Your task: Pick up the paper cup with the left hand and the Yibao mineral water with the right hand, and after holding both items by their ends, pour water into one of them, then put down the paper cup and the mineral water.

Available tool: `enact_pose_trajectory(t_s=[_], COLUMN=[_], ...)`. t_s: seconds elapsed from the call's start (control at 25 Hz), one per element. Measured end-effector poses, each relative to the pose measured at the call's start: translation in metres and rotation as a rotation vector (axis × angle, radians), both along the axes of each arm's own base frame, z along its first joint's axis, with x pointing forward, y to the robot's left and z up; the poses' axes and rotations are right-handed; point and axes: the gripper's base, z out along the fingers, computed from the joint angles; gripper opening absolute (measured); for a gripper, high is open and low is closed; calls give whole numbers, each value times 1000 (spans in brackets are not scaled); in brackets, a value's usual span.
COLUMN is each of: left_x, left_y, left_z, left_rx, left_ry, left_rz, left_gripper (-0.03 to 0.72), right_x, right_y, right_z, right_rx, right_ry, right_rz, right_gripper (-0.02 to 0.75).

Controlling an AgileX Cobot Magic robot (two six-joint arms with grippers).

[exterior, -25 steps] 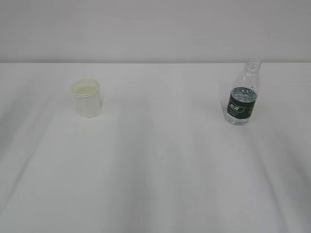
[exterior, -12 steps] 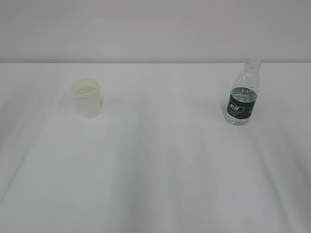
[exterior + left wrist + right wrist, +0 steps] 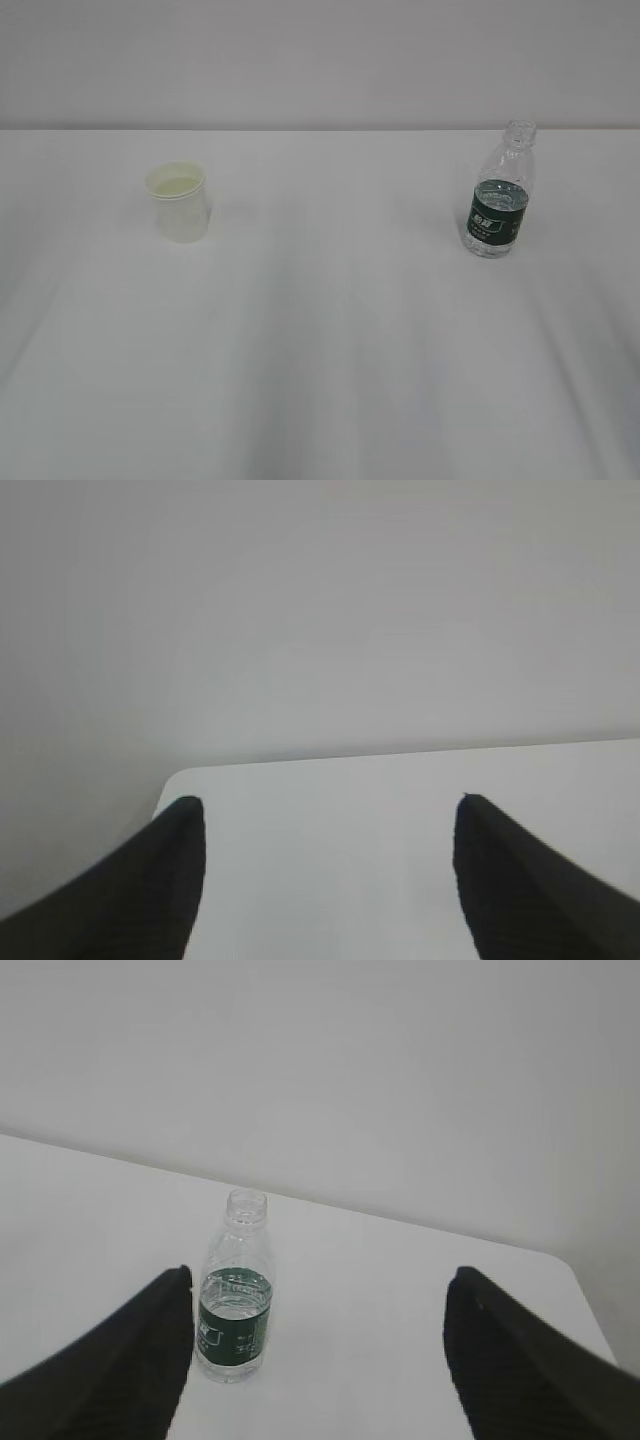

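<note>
Nothing has shifted since the earlier frames. White tabletop (image 3: pixel 330 340) carries the water bottle (image 3: pixel 499 192) upright at 2 o'clock and the paper cup (image 3: pixel 180 202) upright at 10 o'clock, well apart. Left hand (image 3: pixel 328 825) and right hand (image 3: pixel 318 1295) both show jaws spread wide, holding nothing.

The exterior view looks down at a slant across the tabletop (image 3: pixel 330 380) toward its far edge. Each wrist view looks low and level toward that edge; the right wrist view shares the Yibao mineral water (image 3: pixel 235 1290) with it.
</note>
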Motion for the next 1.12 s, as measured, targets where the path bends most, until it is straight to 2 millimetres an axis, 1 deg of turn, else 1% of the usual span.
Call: enact_pose_trajectory(t_s=[0.24, 0.36, 0.52, 0.8, 1.0, 1.12], left_x=[-13, -20, -34, -63, -82, -88], left_y=[3, 4, 5, 7, 10, 10], left_z=[2, 0, -10, -21, -20, -20], left_rx=[1, -3, -8, -17, -32, -49], left_ry=[35, 48, 64, 78, 82, 89], left_rz=[35, 44, 49, 72, 96, 102], left_gripper=[545, 545, 540, 535, 522, 519], right_x=[-8, -11, -14, -21, -24, -28], right_y=[-1, -2, -3, -4, -5, -6], right_z=[2, 2, 2, 3, 2, 3], right_rx=[4, 3, 4, 17, 16, 19], right_ry=[0, 4, 11, 14, 25, 18], right_rz=[-13, -20, -28, -41, -50, -54], right_gripper=[589, 589, 589, 589, 589, 589])
